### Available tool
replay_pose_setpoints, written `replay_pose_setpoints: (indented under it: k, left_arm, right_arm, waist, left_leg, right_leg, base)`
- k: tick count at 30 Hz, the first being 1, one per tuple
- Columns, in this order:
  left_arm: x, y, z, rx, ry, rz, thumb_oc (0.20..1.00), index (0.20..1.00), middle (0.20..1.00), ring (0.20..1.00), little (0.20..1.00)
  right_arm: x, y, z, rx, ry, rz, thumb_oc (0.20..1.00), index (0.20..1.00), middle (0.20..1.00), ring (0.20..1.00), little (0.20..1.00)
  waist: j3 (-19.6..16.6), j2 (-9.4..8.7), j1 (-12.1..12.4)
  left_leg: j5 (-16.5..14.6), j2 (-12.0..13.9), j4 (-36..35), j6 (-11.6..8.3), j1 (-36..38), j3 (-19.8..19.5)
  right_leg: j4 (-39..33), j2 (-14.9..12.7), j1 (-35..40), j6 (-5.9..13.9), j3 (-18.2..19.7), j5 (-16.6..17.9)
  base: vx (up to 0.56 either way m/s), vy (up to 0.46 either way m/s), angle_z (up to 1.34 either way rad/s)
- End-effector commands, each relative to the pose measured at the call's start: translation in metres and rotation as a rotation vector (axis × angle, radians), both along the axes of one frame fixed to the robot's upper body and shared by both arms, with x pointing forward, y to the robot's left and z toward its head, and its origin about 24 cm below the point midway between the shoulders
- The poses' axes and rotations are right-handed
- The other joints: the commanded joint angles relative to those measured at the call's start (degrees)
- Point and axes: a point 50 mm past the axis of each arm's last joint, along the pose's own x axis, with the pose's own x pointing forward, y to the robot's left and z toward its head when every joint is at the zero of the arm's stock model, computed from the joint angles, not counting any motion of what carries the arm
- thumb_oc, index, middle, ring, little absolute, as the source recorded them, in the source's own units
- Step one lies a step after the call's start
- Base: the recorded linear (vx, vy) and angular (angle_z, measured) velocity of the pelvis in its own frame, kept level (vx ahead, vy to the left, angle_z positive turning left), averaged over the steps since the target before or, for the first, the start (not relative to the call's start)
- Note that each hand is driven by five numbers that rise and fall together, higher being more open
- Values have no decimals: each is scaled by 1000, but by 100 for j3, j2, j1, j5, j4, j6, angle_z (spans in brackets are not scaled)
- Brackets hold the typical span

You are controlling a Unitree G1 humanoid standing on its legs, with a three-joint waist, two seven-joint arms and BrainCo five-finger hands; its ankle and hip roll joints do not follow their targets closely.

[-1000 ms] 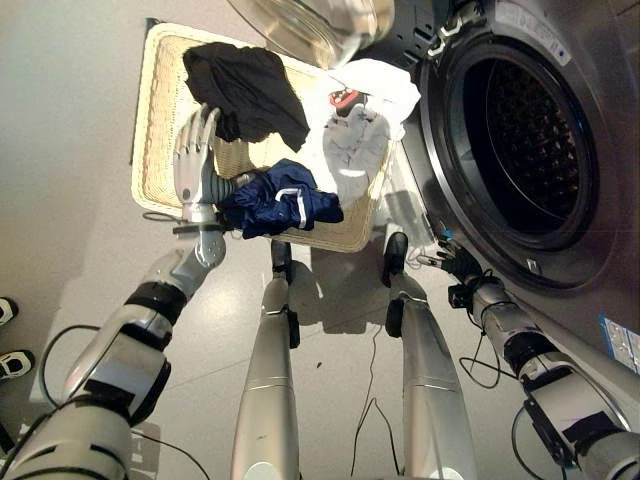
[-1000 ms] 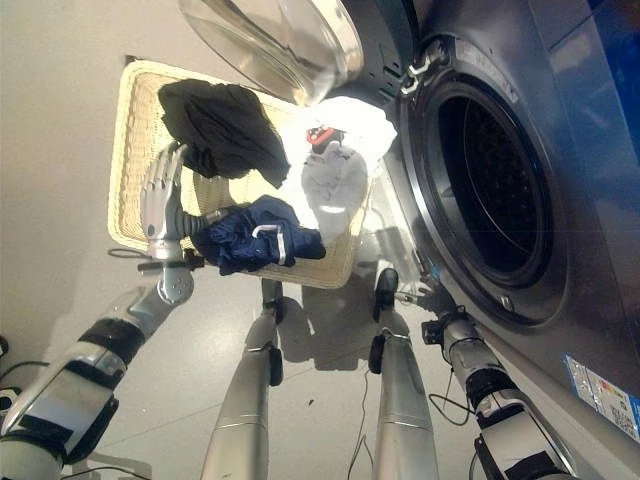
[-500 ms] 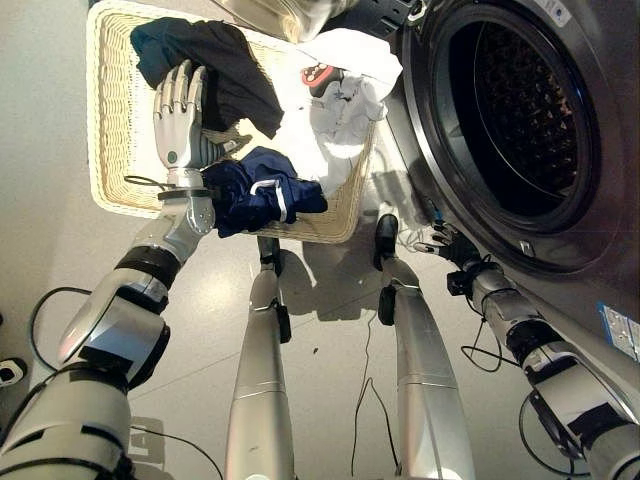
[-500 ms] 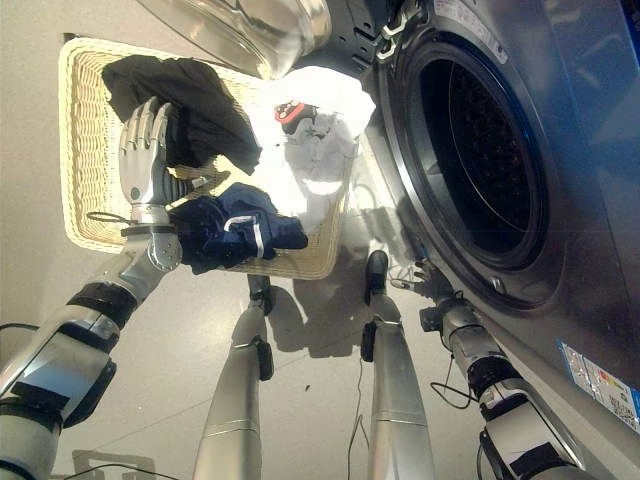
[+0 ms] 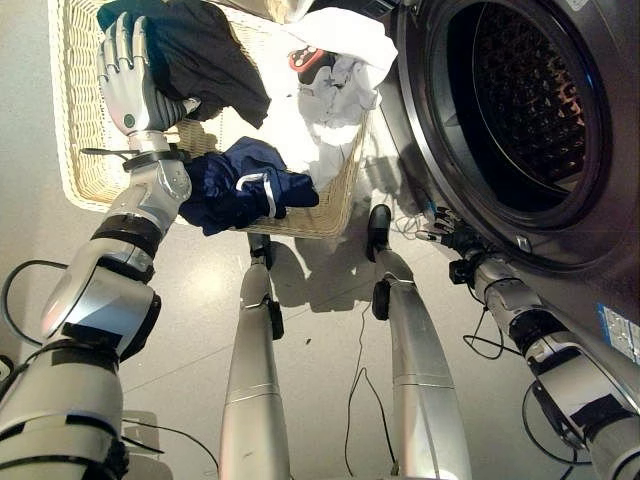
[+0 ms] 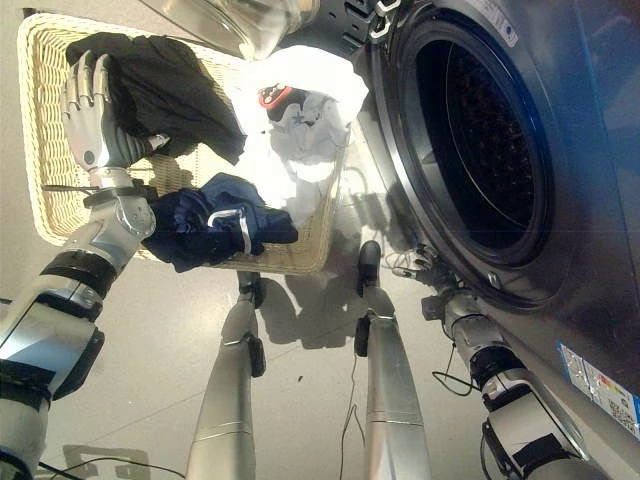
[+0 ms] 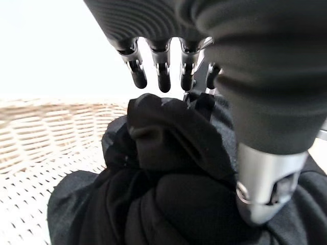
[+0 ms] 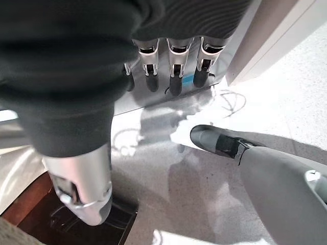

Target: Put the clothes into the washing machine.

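clothes lie in the basket [image 5: 70, 150] beside the open washer [image 5: 520, 120]. the left hand [image 5: 125, 75], fingers straight, has reached onto the black garment [image 5: 215, 60] at the far corner; a grasp likely follows. right hand [image 5: 440, 237] hangs relaxed, empty.

Left robot hand [image 5: 128, 75] open; right robot hand [image 8: 153, 76] relaxed.
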Motion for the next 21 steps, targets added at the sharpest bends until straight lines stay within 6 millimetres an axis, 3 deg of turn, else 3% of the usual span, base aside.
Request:
replay_pose_setpoints:
  k: [1, 21]
  left_arm:
    - [-9, 20, 26, -40, -68, 69, 1000, 1000, 1000, 1000, 1000]
    - [11, 7, 20, 36, 305, -16, 1000, 1000, 1000, 1000, 1000]
  right_arm:
    - [-3, -1, 1, 5, -23, 11, 1000, 1000, 1000, 1000, 1000]
    - [2, -3, 17, -15, -72, 32, 1000, 1000, 1000, 1000, 1000]
  waist:
    - [-121, -167, 124]
    - [-121, -200, 9]
  left_leg:
    - [-317, -352, 612, 231, -267, -153]
    - [-301, -353, 552, 262, -447, -86]
  right_leg:
    - [-345, 347, 185, 395, 35, 321]
    - [-470, 401, -12, 439, 84, 430]
  base:
    - [0, 0, 0]
    - [0, 7, 0]
